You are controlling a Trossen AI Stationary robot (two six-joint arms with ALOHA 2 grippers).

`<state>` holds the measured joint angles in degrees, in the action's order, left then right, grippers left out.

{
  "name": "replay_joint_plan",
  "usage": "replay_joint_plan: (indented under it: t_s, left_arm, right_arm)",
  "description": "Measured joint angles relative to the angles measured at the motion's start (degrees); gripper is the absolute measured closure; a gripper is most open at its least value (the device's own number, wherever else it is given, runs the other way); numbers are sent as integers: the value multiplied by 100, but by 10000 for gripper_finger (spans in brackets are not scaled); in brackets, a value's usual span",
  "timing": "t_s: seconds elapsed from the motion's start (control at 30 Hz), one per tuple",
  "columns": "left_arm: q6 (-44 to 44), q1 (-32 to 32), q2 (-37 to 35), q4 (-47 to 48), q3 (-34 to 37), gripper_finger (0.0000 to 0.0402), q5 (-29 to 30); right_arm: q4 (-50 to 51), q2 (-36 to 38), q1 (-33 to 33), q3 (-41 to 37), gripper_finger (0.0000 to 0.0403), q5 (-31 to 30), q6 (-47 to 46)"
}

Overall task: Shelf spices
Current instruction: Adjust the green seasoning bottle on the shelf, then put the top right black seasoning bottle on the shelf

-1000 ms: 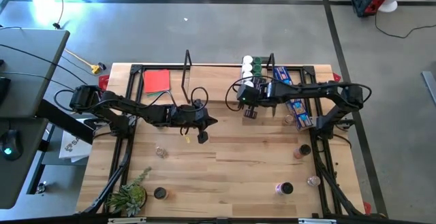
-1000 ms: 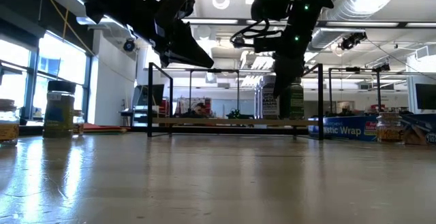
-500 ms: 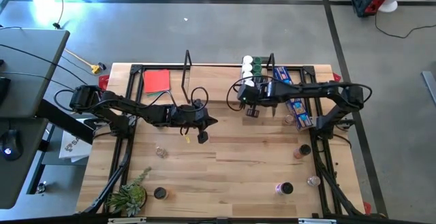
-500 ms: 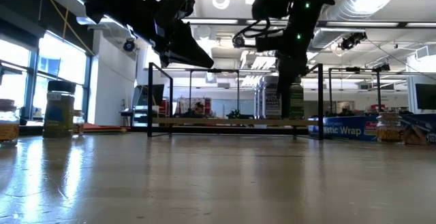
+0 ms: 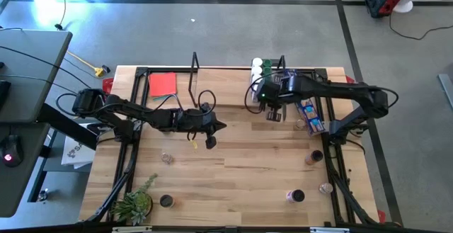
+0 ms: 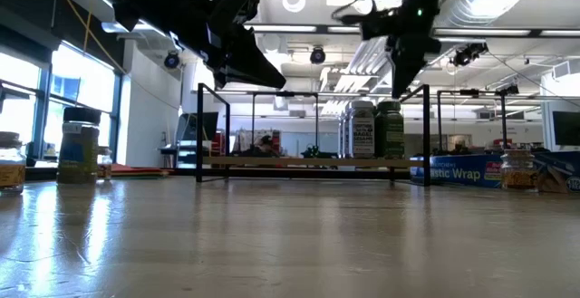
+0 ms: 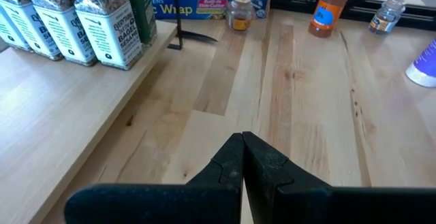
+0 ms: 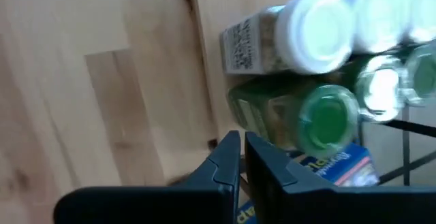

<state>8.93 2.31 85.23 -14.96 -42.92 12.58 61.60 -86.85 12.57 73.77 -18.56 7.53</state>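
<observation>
I see my right gripper (image 5: 273,114) hanging empty, fingers pressed together, just beside the spice jars (image 5: 260,68) standing on the shelf (image 6: 299,163). My left gripper (image 5: 210,142) waits over the bench (image 5: 241,169) middle, fingers also pinched closed, empty.

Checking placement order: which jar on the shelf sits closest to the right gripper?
The green-capped jar at the shelf row's end, by the blue box. The right gripper, shut and empty, hovers right beside it; the white-capped jars stand further along.
</observation>
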Motion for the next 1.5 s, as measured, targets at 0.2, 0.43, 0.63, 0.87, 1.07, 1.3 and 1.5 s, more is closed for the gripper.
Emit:
replay_joint_plan:
  t_s: [0.2,0.43,0.63,0.87,1.07,1.3,1.5]
  left_arm:
    - [-1,0,0,19,0,402,0]
    - [-2,0,0,0,2,402,-1]
    - [-2,-2,0,-50,2,402,-1]
    - [-1,-2,0,-90,2,402,-3]
    - [-2,-2,0,-113,2,402,-3]
    - [0,0,0,-129,2,402,-3]
    - [-2,-1,0,-138,2,402,-3]
  right_arm:
    - [-942,-15,69,-810,386,-384,-62]
    - [-1159,-13,69,-1028,386,-731,-169]
    - [-1454,-84,128,-1321,386,-777,-160]
    - [-1941,-195,167,-1462,386,-817,-126]
    - [-2132,-203,169,-1462,386,-819,26]
    - [-1478,-124,6,-1265,386,-896,-198]
    - [-575,428,-550,-676,386,-1398,-816]
